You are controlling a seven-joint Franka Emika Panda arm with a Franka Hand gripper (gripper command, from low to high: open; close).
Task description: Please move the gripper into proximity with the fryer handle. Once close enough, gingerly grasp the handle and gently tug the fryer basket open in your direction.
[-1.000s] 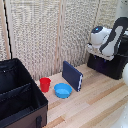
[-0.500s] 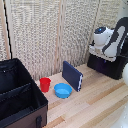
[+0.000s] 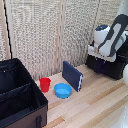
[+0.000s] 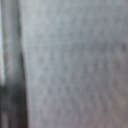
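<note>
In the exterior view the boxy black fryer (image 3: 107,66) stands at the right, on the back of the wooden table. The white-and-grey arm (image 3: 111,35) bends down over it. The white hand of my gripper (image 3: 97,51) sits at the fryer's top edge on the exterior view's right side. Its fingers are too small and blurred to make out. The fryer handle and the basket's face cannot be told apart from the black body. The wrist view shows only a blurred grey surface (image 4: 75,65) with a dark strip (image 4: 14,75) along one side.
A large black fabric case (image 3: 20,95) fills the exterior view's left. A red cup (image 3: 45,84), a blue bowl (image 3: 63,90) and a leaning dark-blue slab (image 3: 72,75) stand mid-table. A woven screen (image 3: 45,35) backs the wooden table (image 3: 95,107).
The arm has barely shifted above the fryer. The other things have not moved.
</note>
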